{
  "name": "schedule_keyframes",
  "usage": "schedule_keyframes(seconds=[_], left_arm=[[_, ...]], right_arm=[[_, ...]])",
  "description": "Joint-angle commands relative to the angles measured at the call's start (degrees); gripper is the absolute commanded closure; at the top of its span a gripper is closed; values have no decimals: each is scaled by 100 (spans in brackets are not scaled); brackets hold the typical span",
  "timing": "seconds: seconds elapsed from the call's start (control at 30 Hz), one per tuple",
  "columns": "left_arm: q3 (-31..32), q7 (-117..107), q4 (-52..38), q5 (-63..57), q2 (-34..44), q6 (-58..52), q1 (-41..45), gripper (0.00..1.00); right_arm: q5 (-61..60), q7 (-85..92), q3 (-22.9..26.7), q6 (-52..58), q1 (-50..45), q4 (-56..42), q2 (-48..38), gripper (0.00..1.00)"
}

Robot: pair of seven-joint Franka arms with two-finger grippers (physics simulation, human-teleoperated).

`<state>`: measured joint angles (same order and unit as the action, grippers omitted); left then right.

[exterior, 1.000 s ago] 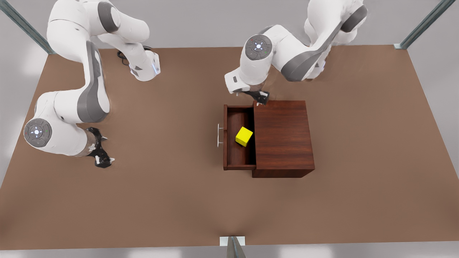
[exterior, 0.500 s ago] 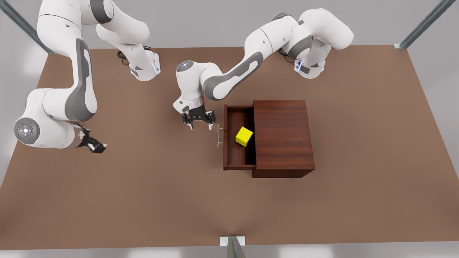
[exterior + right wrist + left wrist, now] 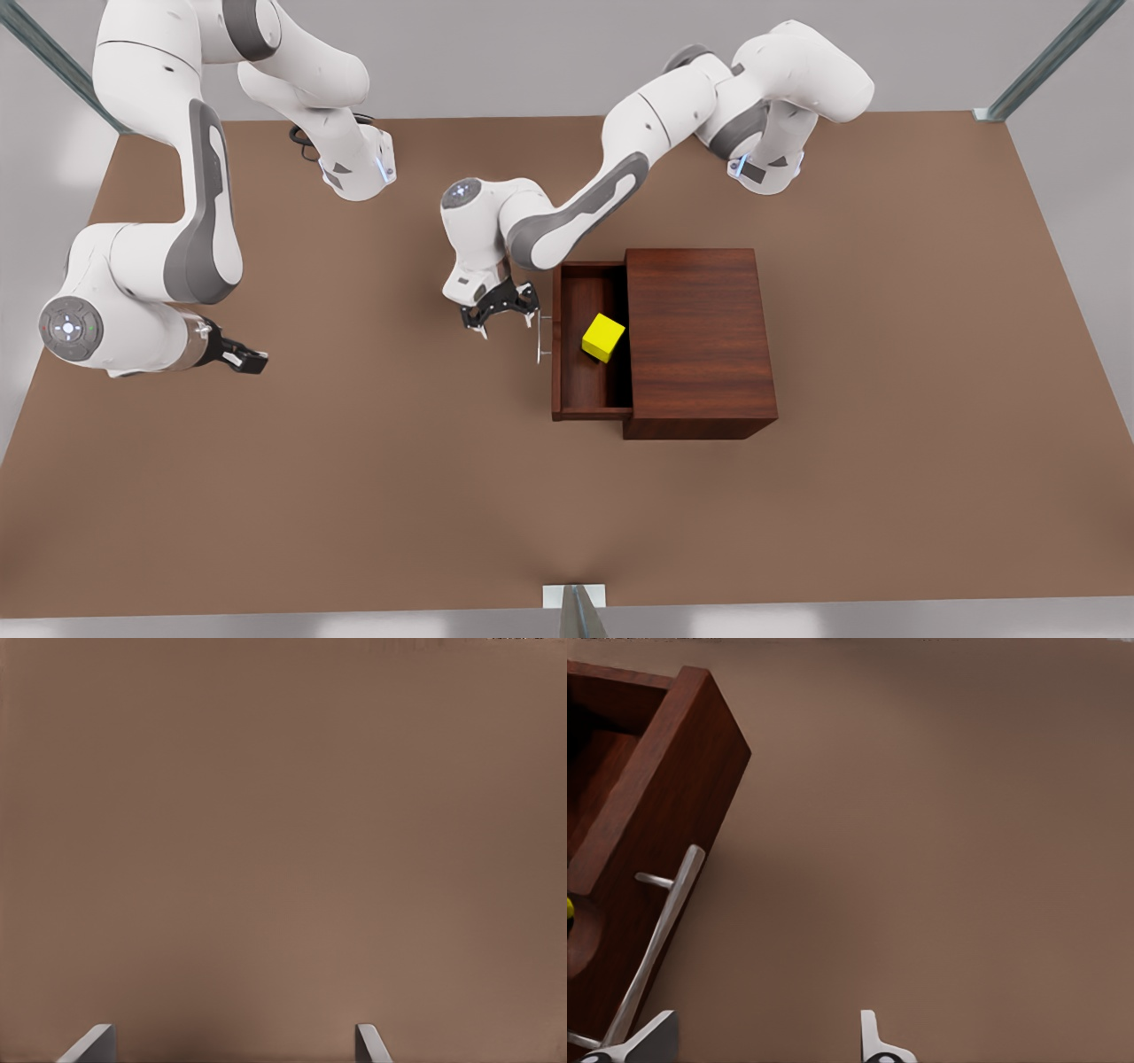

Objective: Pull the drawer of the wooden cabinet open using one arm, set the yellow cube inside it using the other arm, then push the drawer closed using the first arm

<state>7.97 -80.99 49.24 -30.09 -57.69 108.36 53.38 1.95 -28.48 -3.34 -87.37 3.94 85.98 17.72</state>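
Up front we see the cube [image 3: 603, 338] in the open drawer [image 3: 585, 390]. Our spread left gripper [image 3: 501, 317] sits by the handle [image 3: 656, 943]; our right gripper [image 3: 248, 359], also spread, waits over bare table [image 3: 283, 833].

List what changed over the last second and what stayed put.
The left gripper swung from the wooden cabinet's back corner round to the drawer's handle, open beside it. The right gripper shifted slightly over bare table. Drawer open, yellow cube inside: unchanged.

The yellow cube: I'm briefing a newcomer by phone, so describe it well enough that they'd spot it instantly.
Find the wooden cabinet, the biggest object on the brown table. Its drawer stands pulled open toward the front view's left. Inside lies the yellow cube, small, bright, the sole non-brown item.
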Motion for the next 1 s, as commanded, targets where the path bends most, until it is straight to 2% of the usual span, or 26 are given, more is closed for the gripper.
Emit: schedule_keyframes(seconds=[0.0, 0.3, 0.5, 0.97], left_arm=[[-172, -795, -11, 12, 3, 396, -47, 0], [-551, -575, 59, -41, -94, 590, -65, 0], [-524, 84, 129, -23, -41, -236, -38, 0], [-533, 233, 288, -15, -6, -887, 40, 0]], right_arm=[[-2, 888, 0, 1, 1, -3, -5, 0], [7, 897, 0, 1, 1, -3, -5, 0], [16, 897, 0, 1, 1, -3, -5, 0], [25, 888, -9, 1, -25, -3, -5, 0]])
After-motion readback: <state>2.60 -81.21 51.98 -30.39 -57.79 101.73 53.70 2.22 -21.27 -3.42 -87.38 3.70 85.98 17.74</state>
